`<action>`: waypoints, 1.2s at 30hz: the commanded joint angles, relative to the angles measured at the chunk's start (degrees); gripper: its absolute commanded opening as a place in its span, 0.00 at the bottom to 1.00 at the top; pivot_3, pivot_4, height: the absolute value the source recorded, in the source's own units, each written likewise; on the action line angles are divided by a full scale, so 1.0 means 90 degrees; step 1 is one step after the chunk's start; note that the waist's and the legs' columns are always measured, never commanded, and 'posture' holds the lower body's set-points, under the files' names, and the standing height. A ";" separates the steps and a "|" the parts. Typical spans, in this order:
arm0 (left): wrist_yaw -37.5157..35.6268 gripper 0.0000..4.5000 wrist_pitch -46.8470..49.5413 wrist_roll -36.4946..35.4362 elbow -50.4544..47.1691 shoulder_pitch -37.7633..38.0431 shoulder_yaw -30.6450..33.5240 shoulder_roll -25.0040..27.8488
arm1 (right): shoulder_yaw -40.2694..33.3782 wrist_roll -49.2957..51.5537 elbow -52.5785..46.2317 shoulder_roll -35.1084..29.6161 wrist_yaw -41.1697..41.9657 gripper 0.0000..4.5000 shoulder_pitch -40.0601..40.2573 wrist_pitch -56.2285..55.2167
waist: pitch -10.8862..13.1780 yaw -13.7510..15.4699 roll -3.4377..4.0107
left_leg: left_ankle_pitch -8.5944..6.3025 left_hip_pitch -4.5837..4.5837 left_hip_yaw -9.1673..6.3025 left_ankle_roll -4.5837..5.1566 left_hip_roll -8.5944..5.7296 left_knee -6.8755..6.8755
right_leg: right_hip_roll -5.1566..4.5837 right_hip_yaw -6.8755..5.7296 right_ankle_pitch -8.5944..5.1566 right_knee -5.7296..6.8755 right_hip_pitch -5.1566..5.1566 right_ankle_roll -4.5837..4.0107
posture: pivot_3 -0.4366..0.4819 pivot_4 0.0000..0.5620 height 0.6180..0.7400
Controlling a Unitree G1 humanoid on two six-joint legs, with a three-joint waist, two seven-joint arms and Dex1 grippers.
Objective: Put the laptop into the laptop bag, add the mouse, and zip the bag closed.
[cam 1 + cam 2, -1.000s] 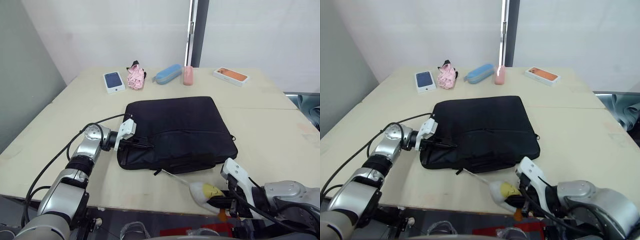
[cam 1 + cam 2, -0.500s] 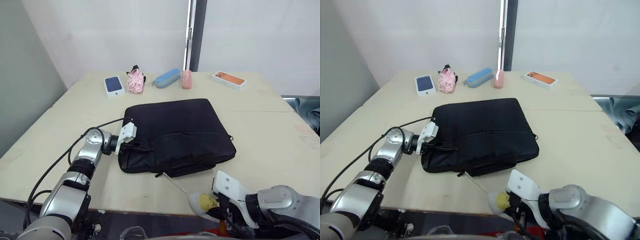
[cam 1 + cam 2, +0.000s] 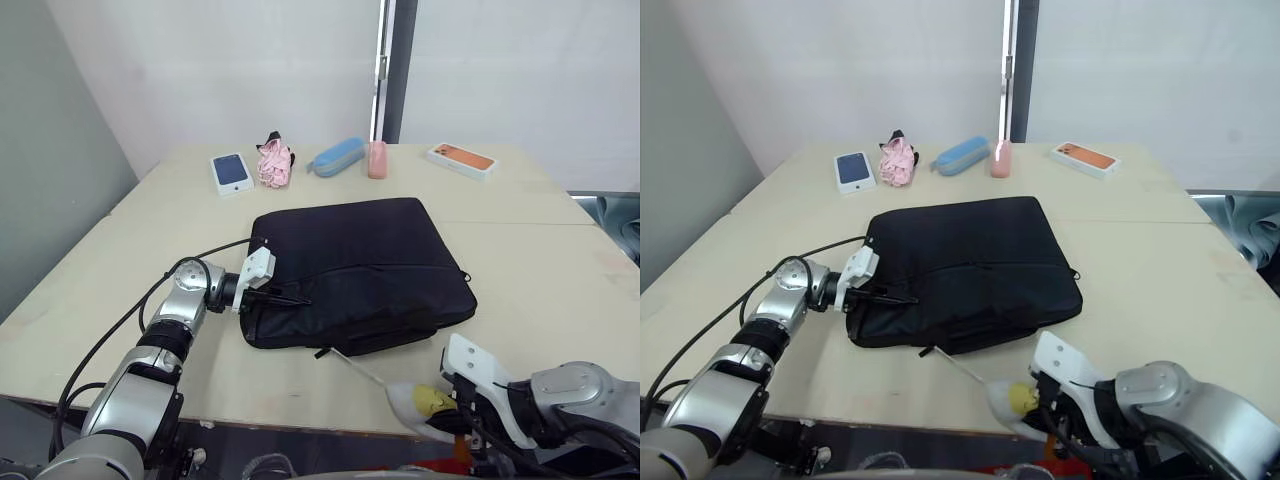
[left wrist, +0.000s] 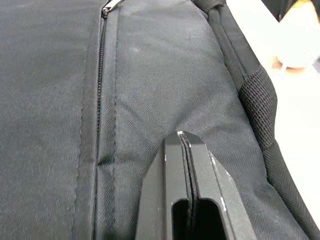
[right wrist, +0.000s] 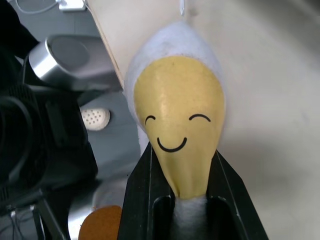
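Note:
The black laptop bag (image 3: 360, 260) lies flat in the middle of the table, its zip (image 4: 100, 80) running along the top face. My left gripper (image 3: 300, 299) is shut, its tips (image 4: 183, 135) resting on the fabric at the bag's left end. At the table's front edge my right gripper (image 5: 181, 152) is shut on a white plush egg (image 3: 420, 402) with a yellow smiling face (image 5: 177, 110). A thin white cord (image 3: 362, 370) runs from the egg toward the bag's front side. The laptop and the mouse are out of view.
Along the table's far side lie a blue phone box (image 3: 230, 171), a pink bundle (image 3: 272, 160), a blue case (image 3: 336, 155), a small pink case (image 3: 377, 159) and an orange phone box (image 3: 461, 158). Bare tabletop (image 3: 540, 260) lies right of the bag.
The camera has shifted a little. My right gripper has sunk slightly toward the table's front edge with the plush egg held. The left gripper stays on the bag.

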 commanded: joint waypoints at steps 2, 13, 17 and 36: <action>-0.0161 0.00 0.0068 0.0394 0.0369 0.0386 -0.0207 0.0121 | -0.0184 -0.0562 0.0742 -0.0541 0.0080 0.00 0.0291 0.0019 | -0.0003 0.0021 0.0006 | -0.0010 -0.0005 0.0002 0.0004 -0.0005 -0.0002 | -0.0005 -0.0001 0.0000 -0.0014 0.0002 0.0004 | 0.48 0.27 1.00; -0.0189 0.00 -0.0107 0.0395 0.0485 0.0527 -0.0155 0.0224 | -0.0565 -0.0152 0.0498 -0.0317 0.0409 0.00 -0.0052 -0.0549 | 0.0012 0.0015 0.0034 | -0.0019 -0.0007 0.0005 0.0008 -0.0010 -0.0011 | -0.0013 -0.0001 -0.0004 -0.0031 0.0003 0.0018 | 0.48 0.27 1.00; -0.0167 0.00 -0.0141 0.0395 0.0566 0.0475 -0.0146 0.0212 | -0.0413 0.0153 0.0288 0.0135 0.0264 0.22 -0.0333 -0.0317 | 0.0020 -0.0023 0.0049 | -0.0018 -0.0005 0.0006 0.0008 -0.0006 -0.0022 | -0.0005 -0.0002 -0.0005 -0.0031 -0.0002 0.0017 | 0.48 0.27 1.00; -0.0117 0.00 -0.0485 0.0537 0.1254 0.0145 -0.0149 0.0155 | -0.2512 0.1153 0.1719 0.0002 0.1079 0.69 -0.0920 0.0226 | 0.0032 -0.0066 0.0060 | -0.0018 -0.0005 0.0020 0.0009 -0.0002 -0.0028 | -0.0003 0.0002 -0.0008 -0.0033 -0.0010 0.0023 | 0.48 0.27 1.00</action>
